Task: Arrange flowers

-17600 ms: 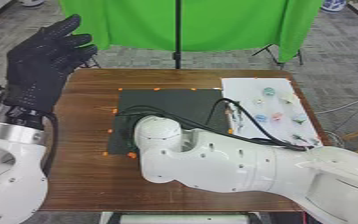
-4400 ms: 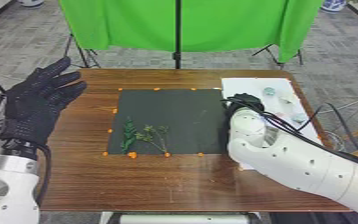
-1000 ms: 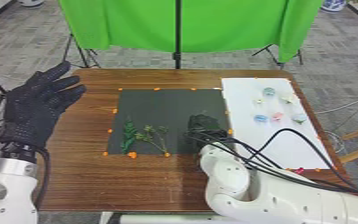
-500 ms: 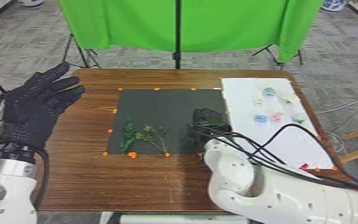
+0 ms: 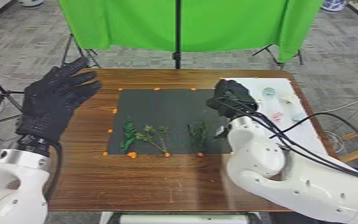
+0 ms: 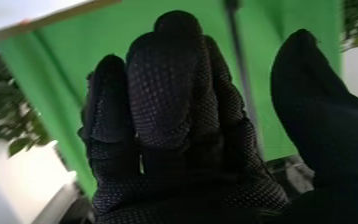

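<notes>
Head view first. The desk (image 5: 158, 185) is brown wood, with a black mat (image 5: 158, 107) lying on it and a white sheet (image 5: 304, 132) to the right. Little orange bits (image 5: 132, 155) dot the mat's edges. Behind it all there's a big green cloth (image 5: 238, 27) with a black pole (image 5: 178, 35) running down in front, and grey carpet tile (image 5: 33, 37) on the floor. There are blue-and-white pots (image 5: 334, 4) back in the room, cut off by the view's edge, so I can't tell what's in them.

Three bits of greenery are on the near part of the mat: a leafy sprig (image 5: 127, 135) on the left, a thin branching sprig (image 5: 149, 136) just beside it, and a dark green sprig (image 5: 198, 135) farther right. The sheet has small flowers, including a blue one (image 5: 269, 92) and a pink one (image 5: 276, 117).

The left hand (image 5: 51, 102) is up off the desk's left side, fingers loose and spread, nothing in it. The right hand (image 5: 233, 95) is over where mat and sheet meet, toward the far end.

Right wrist view: the right hand (image 6: 193, 170) is partly open, fingers close together and thumb well apart from them, holding nothing. Behind it you get the green cloth and pole, plus some leafy plants (image 6: 11, 120).
</notes>
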`<state>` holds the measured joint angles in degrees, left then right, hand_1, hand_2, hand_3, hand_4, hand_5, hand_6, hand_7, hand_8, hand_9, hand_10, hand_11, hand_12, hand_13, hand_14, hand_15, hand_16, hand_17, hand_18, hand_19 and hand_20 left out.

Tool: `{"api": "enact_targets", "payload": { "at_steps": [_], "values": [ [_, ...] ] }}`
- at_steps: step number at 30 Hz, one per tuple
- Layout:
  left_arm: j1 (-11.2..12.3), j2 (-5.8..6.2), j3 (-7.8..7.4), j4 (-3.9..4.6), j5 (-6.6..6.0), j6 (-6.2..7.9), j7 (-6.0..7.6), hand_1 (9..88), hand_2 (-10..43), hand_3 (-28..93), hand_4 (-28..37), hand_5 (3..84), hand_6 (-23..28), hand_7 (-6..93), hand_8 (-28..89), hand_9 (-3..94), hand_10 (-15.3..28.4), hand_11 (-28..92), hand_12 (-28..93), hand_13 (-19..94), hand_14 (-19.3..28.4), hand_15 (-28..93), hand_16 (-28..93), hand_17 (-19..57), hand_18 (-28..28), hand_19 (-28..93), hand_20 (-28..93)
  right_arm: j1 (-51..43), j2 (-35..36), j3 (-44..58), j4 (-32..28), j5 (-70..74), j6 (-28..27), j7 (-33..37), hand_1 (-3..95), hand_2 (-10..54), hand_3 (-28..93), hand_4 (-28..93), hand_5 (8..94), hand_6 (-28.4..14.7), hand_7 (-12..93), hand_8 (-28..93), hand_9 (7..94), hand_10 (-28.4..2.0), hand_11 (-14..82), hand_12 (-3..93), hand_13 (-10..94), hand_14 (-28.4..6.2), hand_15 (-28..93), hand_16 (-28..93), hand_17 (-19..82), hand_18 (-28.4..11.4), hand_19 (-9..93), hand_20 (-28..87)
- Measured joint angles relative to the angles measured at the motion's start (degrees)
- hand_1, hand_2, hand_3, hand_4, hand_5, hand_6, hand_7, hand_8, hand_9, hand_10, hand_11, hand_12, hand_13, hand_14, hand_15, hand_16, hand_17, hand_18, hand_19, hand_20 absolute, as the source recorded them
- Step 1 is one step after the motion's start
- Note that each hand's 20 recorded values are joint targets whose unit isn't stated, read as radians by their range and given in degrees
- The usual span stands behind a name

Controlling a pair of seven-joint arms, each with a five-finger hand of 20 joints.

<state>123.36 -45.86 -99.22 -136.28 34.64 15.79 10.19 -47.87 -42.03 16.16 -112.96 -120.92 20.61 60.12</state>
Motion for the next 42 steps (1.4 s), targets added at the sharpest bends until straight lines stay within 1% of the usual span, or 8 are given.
{"api": "enact_targets", "payload": {
  "at_steps": [4, 8, 13, 18, 21, 25, 34, 42],
  "values": [
    [-1.63, 0.47, 1.14, 0.64, 0.47, -3.45, -1.09, 19.3, 9.5, 75, -28.2, 35.8, 8.9, 10.8, -8, 28.9, 18.6, 23, 10, 22, 26.6, 49, -9, -10.3, 23.5, 55, 8, -2.2, 3.77, 3.73, -0.33, -0.01, 0.16, 0.19, 34.8, -5.7, 79, -23, 62.3, -7.0, 25, -13, 70.0, -17.0, 29.6, 15.8, 75, -7.7, 69, 15, 44, -20.1, 93, 13],
    [-2.15, 0.74, 2.76, 0.87, 0.47, -3.47, -1.04, 19.2, 9.4, 76, -28.3, 35.6, 8.8, 10.7, -8, 28.7, 18.6, 23, 11, 22, 26.6, 49, -9, -10.2, 23.5, 55, 8, -3.38, 6.24, 4.58, 0.19, 0.2, 0.36, 0.57, 34.8, -5.9, 79, -23, 61.0, -7.1, 25, -13, 68.1, -17.2, 29.1, 15.9, 73, -8.1, 70, 15, 43, -20.0, 93, 12],
    [-2.11, 0.83, 3.56, 0.98, 0.21, -2.09, -0.08, 19.2, 9.6, 76, -28.3, 35.5, 8.9, 11.1, -8, 28.9, 18.9, 25, 12, 22, 27.0, 51, -8, -9.9, 23.4, 56, 9, -3.6, 7.47, 4.21, 1.38, 0.87, -0.65, 0.46, 34.8, -6.2, 80, -23, 58.1, -7.0, 24, -13, 65.3, -17.8, 27.6, 15.5, 70, -8.8, 70, 14, 41, -20.1, 93, 10],
    [-1.31, 1.2, 3.77, 0.8, -0.66, 2.62, 2.81, 19.6, 10.0, 75, -28.3, 35.5, 9.0, 11.8, -8, 29.7, 19.7, 28, 11, 24, 28.3, 59, -10, -8.7, 23.8, 59, 11, -4.11, 8.09, 4.6, 2.22, 1.83, -3.79, -0.02, 34.7, -6.5, 80, -23, 56.7, -7.1, 22, -13, 63.5, -18.6, 26.5, 15.4, 69, -9.2, 71, 14, 40, -20.3, 93, 8],
    [0.76, 1.15, 1.86, 0.29, -1.09, 3.95, 3.53, 19.3, 10.1, 76, -28.3, 35.4, 9.0, 11.9, -8, 29.6, 19.9, 28, 11, 24, 28.3, 60, -11, -9.1, 23.9, 59, 11, -3.9, 8.36, 4.26, 2.92, 2.41, -6.3, -0.2, 34.7, -6.7, 80, -23, 55.1, -7.2, 21, -13, 62.3, -19.1, 25.7, 15.3, 68, -10.0, 71, 14, 39, -20.6, 93, 7],
    [5.22, 0.36, -3.14, -0.76, -1.24, 3.93, 3.62, 18.8, 9.8, 76, -28.3, 35.2, 8.9, 12.2, -9, 29.4, 19.7, 27, 11, 23, 27.7, 58, -12, -9.9, 23.8, 57, 10, -3.77, 8.37, 4.37, 3.76, 3.47, -10.68, -0.23, 34.7, -7.1, 79, -23, 54.6, -6.8, 20, -12, 61.0, -19.6, 24.4, 15.1, 67, -10.8, 71, 13, 39, -21.2, 93, 7],
    [15.22, -3.79, -13.4, -2.12, -1.92, 3.57, 4.75, 17.7, 9.3, 76, -28.3, 35.7, 8.9, 12.2, -8, 29.5, 19.3, 27, 11, 22, 27.2, 56, -11, -10.3, 23.8, 55, 10, -4.12, 8.37, 4.35, 5.66, 4.01, -19.61, 1.21, 34.8, -7.7, 79, -23, 53.1, -6.2, 18, -12, 60.5, -20.9, 21.9, 14.8, 67, -11.8, 72, 12, 38, -22.0, 93, 7],
    [20.12, -7.04, -13.5, -1.84, -3.0, 2.94, 7.02, 17.6, 9.0, 76, -28.3, 36.0, 9.1, 12.0, -8, 30.1, 19.4, 27, 11, 22, 27.2, 55, -10, -10.3, 23.9, 55, 11, -3.02, 8.03, 2.3, 7.83, 4.47, -20.25, 1.92, 36.8, -8.6, 79, -24, 54.0, -4.7, 19, -12, 62.5, -19.8, 22.3, 15.1, 67, -11.5, 72, 12, 39, -22.0, 93, 8]
  ]
}}
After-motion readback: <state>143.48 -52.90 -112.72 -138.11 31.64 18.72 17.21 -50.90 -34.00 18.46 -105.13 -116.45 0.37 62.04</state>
